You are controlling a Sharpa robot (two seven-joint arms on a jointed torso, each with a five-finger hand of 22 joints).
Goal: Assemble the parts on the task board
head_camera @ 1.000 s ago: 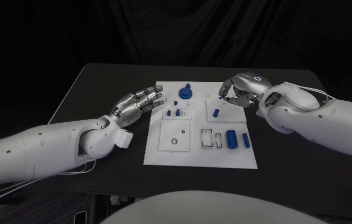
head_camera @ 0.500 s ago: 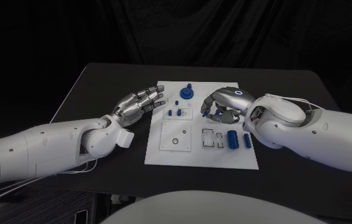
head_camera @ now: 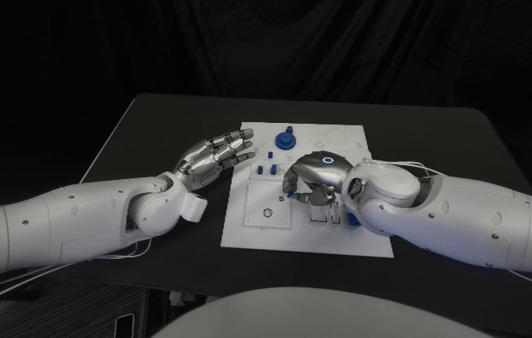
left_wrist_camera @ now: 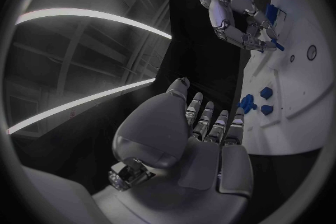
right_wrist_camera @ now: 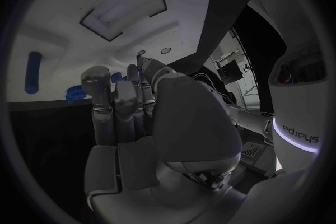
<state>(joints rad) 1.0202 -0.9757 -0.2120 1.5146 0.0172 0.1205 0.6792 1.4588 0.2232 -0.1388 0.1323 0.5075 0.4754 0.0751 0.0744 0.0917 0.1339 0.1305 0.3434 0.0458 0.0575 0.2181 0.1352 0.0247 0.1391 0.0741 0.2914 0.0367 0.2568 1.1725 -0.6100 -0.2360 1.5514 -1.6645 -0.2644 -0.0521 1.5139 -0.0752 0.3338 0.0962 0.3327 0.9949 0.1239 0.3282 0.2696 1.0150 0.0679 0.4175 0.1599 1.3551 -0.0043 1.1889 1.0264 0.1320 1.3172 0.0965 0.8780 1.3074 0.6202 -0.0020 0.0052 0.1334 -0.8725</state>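
My right hand (head_camera: 311,177) is sitting low over the middle of the task board (head_camera: 308,242), fingers curled in. From the left wrist cam I can see it pinching a small blue peg (left_wrist_camera: 278,45) at the fingertips (left_wrist_camera: 264,39), so it's grasping that part, with the peg poking out toward the board. In the head view the hand hangs right over the slotted section beside the square plate with the little ring hole (head_camera: 267,213), and covers most of what's underneath.

My left hand (head_camera: 216,156) is released, holding nothing. Its fingers are spread flat and stretched out, hovering just off the board's left edge, near the far corner, not touching the board.

On the board itself: a round blue knob piece (head_camera: 286,138) stands at the far end, and a pair of short blue pegs (head_camera: 266,170) stand upright in a small oblong plate just beside the right hand. The right wrist cam picks up a long blue cylinder (right_wrist_camera: 32,71) lying on the white surface, plus some smaller blue bits (right_wrist_camera: 75,93) near the fingers that I can't make out properly.
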